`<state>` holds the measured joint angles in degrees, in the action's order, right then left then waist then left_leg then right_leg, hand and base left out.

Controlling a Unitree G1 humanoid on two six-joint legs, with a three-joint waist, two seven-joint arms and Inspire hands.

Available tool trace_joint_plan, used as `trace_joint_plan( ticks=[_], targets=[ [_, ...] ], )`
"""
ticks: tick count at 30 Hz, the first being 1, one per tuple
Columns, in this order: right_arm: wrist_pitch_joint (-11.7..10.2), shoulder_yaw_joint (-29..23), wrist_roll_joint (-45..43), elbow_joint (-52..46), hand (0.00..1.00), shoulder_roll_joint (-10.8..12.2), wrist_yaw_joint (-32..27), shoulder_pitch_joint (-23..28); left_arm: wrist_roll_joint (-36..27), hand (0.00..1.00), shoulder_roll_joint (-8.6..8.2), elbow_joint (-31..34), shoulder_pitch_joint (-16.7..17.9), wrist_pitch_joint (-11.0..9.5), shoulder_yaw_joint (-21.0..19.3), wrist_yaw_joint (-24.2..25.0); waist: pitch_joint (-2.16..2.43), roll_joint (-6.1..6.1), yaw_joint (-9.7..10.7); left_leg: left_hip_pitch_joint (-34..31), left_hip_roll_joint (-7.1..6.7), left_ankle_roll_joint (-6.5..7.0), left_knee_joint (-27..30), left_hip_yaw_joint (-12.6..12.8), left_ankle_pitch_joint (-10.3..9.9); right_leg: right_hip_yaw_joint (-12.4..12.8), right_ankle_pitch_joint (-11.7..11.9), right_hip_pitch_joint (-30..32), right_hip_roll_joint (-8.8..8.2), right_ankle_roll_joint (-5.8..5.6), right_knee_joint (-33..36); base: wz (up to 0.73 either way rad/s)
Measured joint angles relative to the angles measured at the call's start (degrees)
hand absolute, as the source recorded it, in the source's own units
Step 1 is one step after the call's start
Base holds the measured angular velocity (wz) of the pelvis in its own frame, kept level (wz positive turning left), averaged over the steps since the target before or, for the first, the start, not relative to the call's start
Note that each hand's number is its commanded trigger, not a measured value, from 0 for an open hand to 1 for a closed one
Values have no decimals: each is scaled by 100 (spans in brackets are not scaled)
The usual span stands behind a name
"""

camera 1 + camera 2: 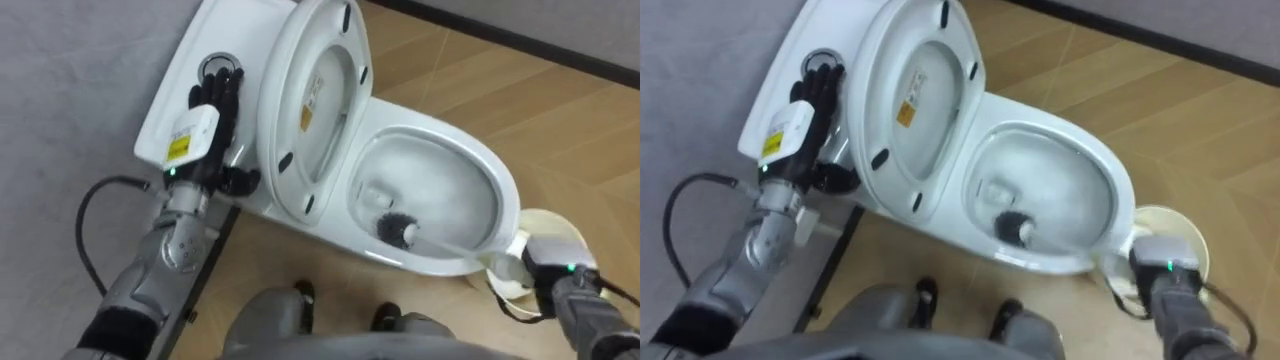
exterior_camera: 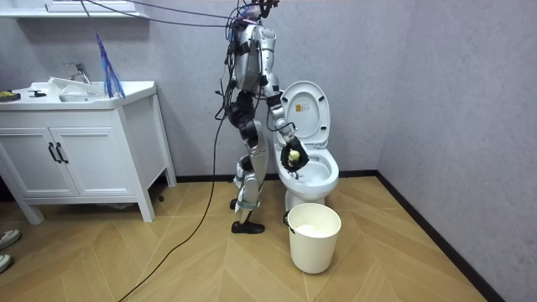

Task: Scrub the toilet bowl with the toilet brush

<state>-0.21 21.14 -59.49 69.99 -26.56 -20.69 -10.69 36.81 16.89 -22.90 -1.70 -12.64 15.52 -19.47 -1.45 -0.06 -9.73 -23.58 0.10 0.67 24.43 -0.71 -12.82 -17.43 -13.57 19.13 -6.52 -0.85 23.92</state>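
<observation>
the brush (image 1: 398, 230) looks light and stiff, its handle likely slippery; the right hand (image 1: 545, 258) grips the handle's end, while the left hand (image 1: 215, 100) rests flat-fingered on the tank (image 1: 200, 45).

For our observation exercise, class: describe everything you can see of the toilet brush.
The toilet brush has a dark, rounded bristle head on a slim white handle that looks like plastic. The head sits low inside the white toilet bowl, against the wall nearest the robot. The handle slants up over the bowl's rim to the robot's right hand, where its end is hidden.
</observation>
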Motion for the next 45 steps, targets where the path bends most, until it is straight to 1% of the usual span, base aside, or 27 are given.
trace_joint_plan(
  ticks=[1,2,3,5,6,8,10,11,12,14,16,17,19,21,23,24,26,29,33,35,36,38,40,42,43,44,45],
  targets=[
    [-13,22,15,-7,100,-64,-74,-242,0,0,37,1,-130,-8,79,-79,-43,-26,-31,-158,-14,10,45,1,32,-10,-3,189,-46,6,124,8],
    [-8,84,97,-6,100,-105,-190,-490,-1,0,86,1,-261,-9,175,-202,-63,-43,-44,-358,-25,19,127,-10,59,-17,3,380,-71,20,209,6],
    [-12,96,104,0,100,-117,-253,-620,-1,0,105,4,-315,-21,201,-263,-73,-56,-52,-459,-34,24,158,-16,72,-21,3,482,-86,34,248,9],
    [-27,133,116,-12,100,-207,-477,-1015,2,0,151,14,-541,-86,333,-419,-87,-13,-111,-790,-85,62,236,-23,149,-29,15,826,-168,63,400,7],
    [-23,139,115,-23,100,-219,-505,-1084,3,0,161,18,-582,-98,376,-458,-93,-14,-133,-851,-83,71,249,-19,161,-34,21,894,-188,72,419,3],
    [62,306,128,-42,100,-291,-528,-1325,-2,0,250,65,-716,-132,524,-612,-125,-31,-225,-1079,-95,105,303,62,185,4,22,1182,-273,70,600,-6],
    [126,456,198,-44,100,-385,-545,-1497,-4,0,338,183,-755,-153,560,-723,-146,-34,-252,-1287,-108,123,334,99,192,-9,22,1429,-332,71,736,-8],
    [159,485,253,-45,100,-453,-546,-1567,-4,0,405,273,-778,-156,578,-780,-151,-32,-288,-1429,-107,133,352,109,209,-8,33,1599,-351,89,789,-6],
    [161,501,335,-45,100,-488,-550,-1582,-6,0,435,298,-794,-161,589,-808,-153,-22,-316,-1493,-100,132,364,111,217,-9,45,1663,-350,105,795,-8],
    [170,580,704,-47,100,-540,-587,-1632,-26,0,588,429,-821,-160,602,-914,-165,-18,-370,-1706,-88,114,367,158,265,27,63,1927,-350,134,870,-6],
    [242,580,1106,-51,100,-539,-600,-1637,-30,0,637,471,-862,-160,605,-987,-174,-6,-447,-1840,-71,91,373,195,288,60,76,2099,-347,156,914,-8],
    [281,580,1383,-51,100,-541,-600,-1653,-42,0,648,483,-870,-160,604,-1041,-181,36,-461,-1919,-61,86,416,196,291,85,81,2186,-349,163,948,-7],
    [283,576,1625,-50,100,-551,-600,-1678,-46,0,704,502,-870,-160,595,-1122,-173,64,-469,-2025,-56,75,442,214,297,116,78,2335,-371,169,1040,-6],
    [285,506,1697,-50,100,-569,-600,-1715,-42,0,703,525,-870,-158,517,-1143,-171,72,-467,-2128,-54,70,473,266,300,162,59,2485,-391,200,1127,-7],
    [291,417,1686,-50,100,-597,-603,-1803,-34,0,702,609,-871,-55,458,-1144,-172,72,-455,-2264,-66,72,548,335,305,233,34,2693,-436,236,1296,-6],
    [291,417,1684,-50,100,-600,-604,-1826,-35,0,701,612,-876,-34,448,-1144,-173,81,-447,-2283,-70,73,567,345,307,242,29,2717,-443,244,1314,-7],
    [287,423,1682,-50,100,-600,-604,-1853,-37,0,701,609,-877,83,449,-1142,-175,103,-413,-2305,-83,76,617,372,306,297,11,2774,-468,259,1389,-6],
    [308,449,1669,-46,100,-631,-605,-1851,-38,0,705,608,-877,166,434,-1143,-174,139,-332,-2321,-91,91,644,384,317,290,-3,2787,-491,260,1395,0],
    [358,524,1577,-94,100,-692,-606,-1830,-55,0,705,589,-877,187,461,-1152,-176,194,-316,-2323,-87,102,732,381,310,256,-19,2780,-504,262,1405,0],
    [438,701,1450,-291,100,-740,-608,-1709,-135,0,704,589,-877,193,515,-1177,-170,302,-318,-2350,-86,101,744,367,310,193,-19,2760,-483,262,1378,6],
    [466,745,1409,-305,100,-740,-602,-1696,-137,0,704,588,-877,203,529,-1184,-172,332,-321,-2354,-88,101,743,364,310,188,-19,2758,-475,262,1371,6],
    [534,895,1093,-367,100,-727,-589,-1576,-135,0,700,551,-874,225,607,-1261,-159,428,-348,-2368,-82,101,728,374,310,199,-19,2773,-458,262,1359,0],
    [634,1025,783,-447,100,-728,-595,-1402,-128,0,692,539,-851,234,644,-1302,-143,460,-404,-2368,-76,100,725,385,310,208,-19,2771,-438,262,1348,-2],
    [755,1025,736,-623,100,-713,-609,-1233,-130,0,692,492,-826,237,689,-1411,-115,503,-414,-2379,-75,99,721,384,309,189,-18,2760,-418,264,1318,-2],
    [828,1026,706,-738,100,-699,-592,-1181,-136,0,690,443,-810,249,726,-1462,-92,536,-417,-2369,-69,98,725,387,309,202,-13,2736,-387,266,1292,-6],
    [928,1026,532,-939,100,-668,-581,-1092,-139,0,689,416,-772,289,754,-1487,-87,547,-410,-2319,-64,95,722,391,307,226,-13,2697,-368,265,1275,-8],
    [972,1027,475,-1045,100,-679,-571,-1033,-146,0,689,399,-751,311,771,-1494,-84,551,-409,-2291,-61,91,718,394,304,233,-13,2670,-357,265,1265,-9]
  ],
)
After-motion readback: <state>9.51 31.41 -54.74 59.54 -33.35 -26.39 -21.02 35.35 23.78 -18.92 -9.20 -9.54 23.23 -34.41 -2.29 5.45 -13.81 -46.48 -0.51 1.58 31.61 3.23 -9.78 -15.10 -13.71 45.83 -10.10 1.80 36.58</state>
